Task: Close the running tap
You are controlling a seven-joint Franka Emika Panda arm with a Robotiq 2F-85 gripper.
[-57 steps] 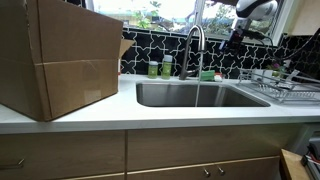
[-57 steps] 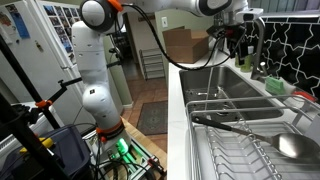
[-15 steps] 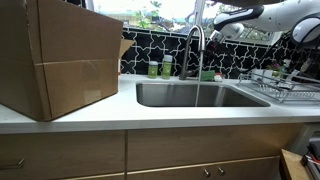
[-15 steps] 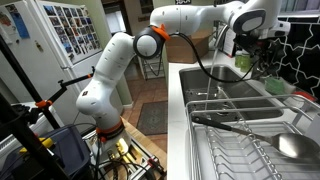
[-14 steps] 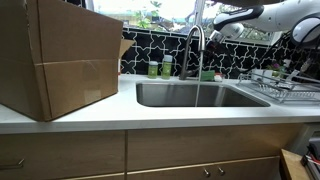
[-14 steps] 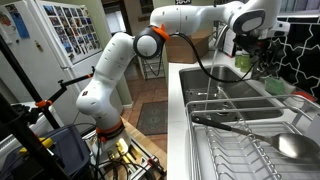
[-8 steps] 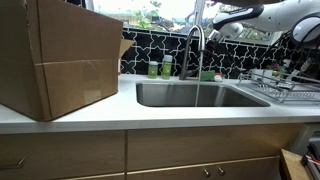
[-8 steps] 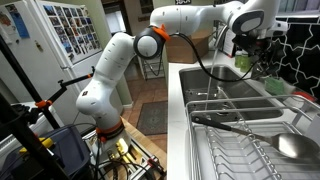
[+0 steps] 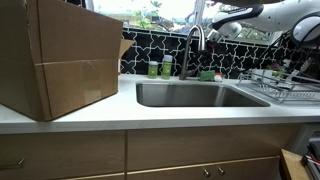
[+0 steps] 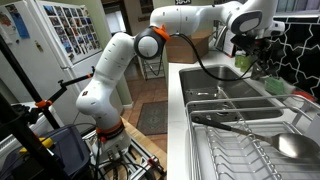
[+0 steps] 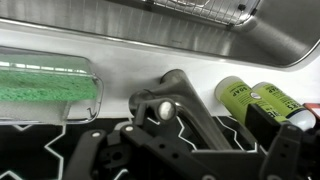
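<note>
**Your gripper is at the tap, jaws spread**

In an exterior view your gripper (image 9: 212, 32) hangs above the back rim of the sink (image 9: 150, 95), just beside the tap (image 9: 194, 45). The tap's arched spout rises at that rim, between the green bottles (image 9: 160, 69) and the dish rack (image 9: 278, 88). In the wrist view your two dark fingers (image 11: 98, 152) stand wide apart with the tap's lever (image 11: 185, 110) between them. You cannot tell whether either finger touches it. The cardboard box (image 9: 60, 60) stands on the counter, well apart from the tap.
</note>
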